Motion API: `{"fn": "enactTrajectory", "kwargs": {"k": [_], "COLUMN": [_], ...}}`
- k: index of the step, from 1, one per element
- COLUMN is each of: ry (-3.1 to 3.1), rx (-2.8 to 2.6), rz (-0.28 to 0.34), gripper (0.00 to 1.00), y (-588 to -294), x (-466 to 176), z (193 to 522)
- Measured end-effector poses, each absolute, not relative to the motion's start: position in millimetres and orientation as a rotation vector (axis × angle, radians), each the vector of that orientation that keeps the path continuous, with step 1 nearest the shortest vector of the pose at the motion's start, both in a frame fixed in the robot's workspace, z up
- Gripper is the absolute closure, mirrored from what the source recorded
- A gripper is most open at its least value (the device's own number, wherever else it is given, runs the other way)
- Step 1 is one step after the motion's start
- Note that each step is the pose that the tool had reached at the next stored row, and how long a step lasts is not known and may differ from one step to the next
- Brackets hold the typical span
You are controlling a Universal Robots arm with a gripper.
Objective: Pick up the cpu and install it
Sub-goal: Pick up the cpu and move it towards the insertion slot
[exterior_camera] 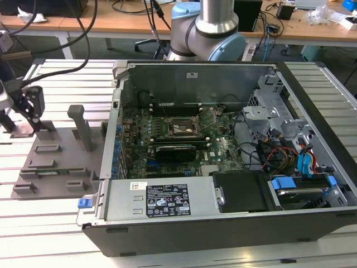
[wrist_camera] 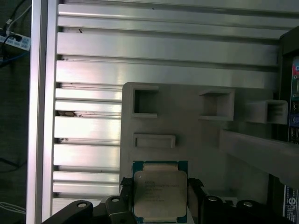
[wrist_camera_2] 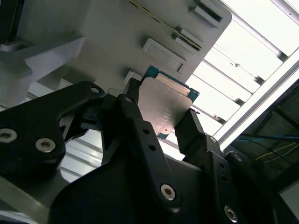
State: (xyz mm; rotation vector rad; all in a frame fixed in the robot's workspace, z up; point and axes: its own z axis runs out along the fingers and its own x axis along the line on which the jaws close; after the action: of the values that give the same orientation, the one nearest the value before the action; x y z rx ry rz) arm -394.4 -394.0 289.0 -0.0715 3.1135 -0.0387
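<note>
Over the grey fixture plate (wrist_camera: 201, 149), gripper (wrist_camera_2: 162, 111) clamps the cpu (wrist_camera: 160, 192) by its sides

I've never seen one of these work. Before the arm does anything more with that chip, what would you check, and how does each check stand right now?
1. Grip: the fingers of the gripper sit against two opposite edges of the cpu: ok.
2. Cpu centred and square in the grip, in both wrist views: ok.
3. Cpu lifted off the grey fixture plate: cannot tell.
4. Socket in the computer case open and bare: cannot tell.
5. Straight path to the case: probably not ok; in the exterior view an upright grey post stands in between.
</note>
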Motion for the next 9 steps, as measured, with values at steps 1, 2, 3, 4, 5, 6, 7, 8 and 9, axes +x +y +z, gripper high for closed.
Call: {"fn": "enactTrajectory", "kwargs": {"k": [1, 2, 3, 4, 5, 6, 7, 8, 9], "ry": [3.113, 3.113, 3.113, 3.114, 3.113, 3.114, 3.113, 3.113, 3.113], "rx": [-0.071, -0.072, -0.072, -0.071, -0.071, -0.071, -0.071, -0.072, -0.072], "rz": [-0.039, -0.039, -0.039, -0.039, -0.039, -0.039, -0.039, -0.039, -0.039], "gripper": [0.45, 0.45, 0.45, 0.45, 0.45, 0.45, 0.45, 0.45, 0.45], "y": [-394.0, -394.0, -394.0, -394.0, -394.0, -394.0, -394.0, -394.0, -394.1], "x": [-394.4, -394.4, -394.4, -394.4, -394.4, -394.4, -394.4, -394.4, -394.4], "z": [289.6, 290.3, 291.8, 292.8, 293.6, 294.6, 295.4, 296.8, 297.3]}}
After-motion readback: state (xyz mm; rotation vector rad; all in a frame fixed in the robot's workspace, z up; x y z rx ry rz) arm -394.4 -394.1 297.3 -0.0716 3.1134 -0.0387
